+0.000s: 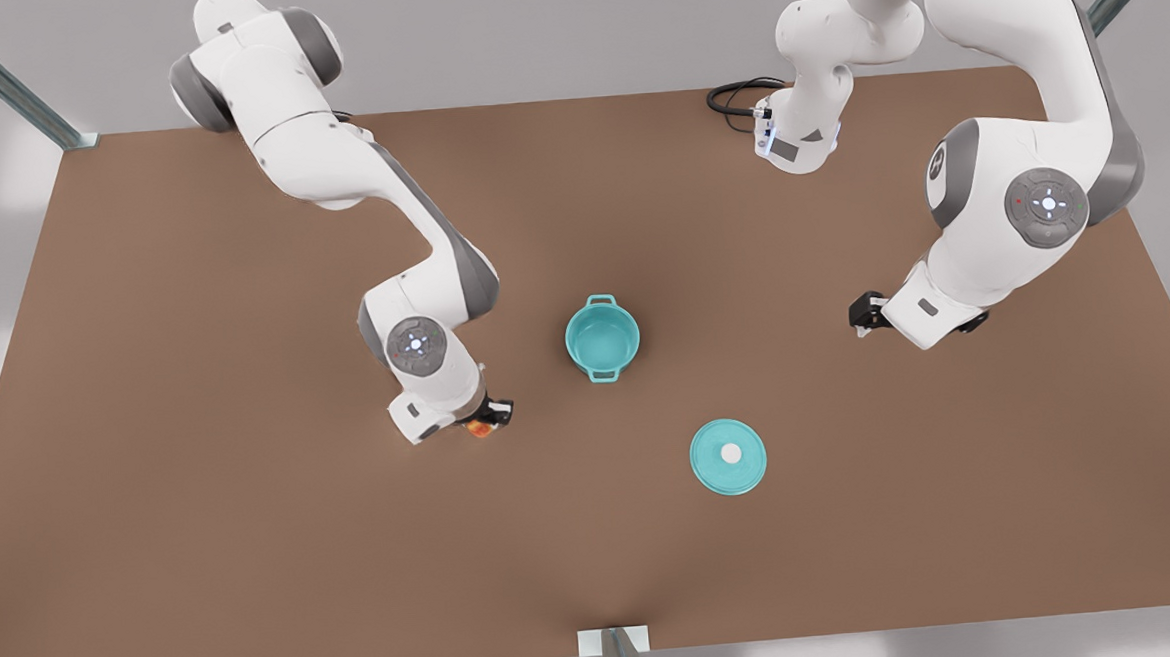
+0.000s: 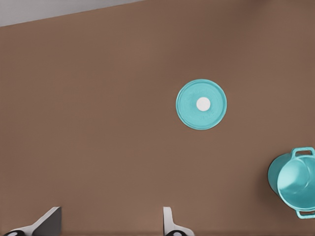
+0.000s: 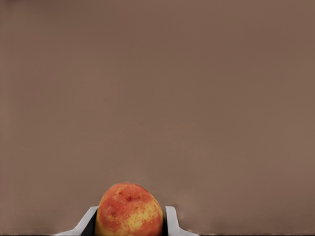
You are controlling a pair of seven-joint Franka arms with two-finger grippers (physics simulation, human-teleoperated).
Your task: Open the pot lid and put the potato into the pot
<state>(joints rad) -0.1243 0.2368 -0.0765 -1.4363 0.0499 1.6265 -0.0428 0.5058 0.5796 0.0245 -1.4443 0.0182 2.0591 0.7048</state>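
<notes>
Front view places the right end effector (image 1: 485, 421) at lower left of centre, clamped on the potato (image 1: 478, 429); the pot (image 1: 602, 336) stands uncovered at centre, the pot lid (image 1: 728, 455) flat on the worktop (image 1: 256, 546) to its lower right. Lift before traversing; centre the potato above the rim; release low. The left end effector (image 1: 862, 316), fingers spread wide, waits at right.

White arm shells, grey joint caps w/ lit dots, black hands, black cable loop (image 1: 733, 95).
</notes>
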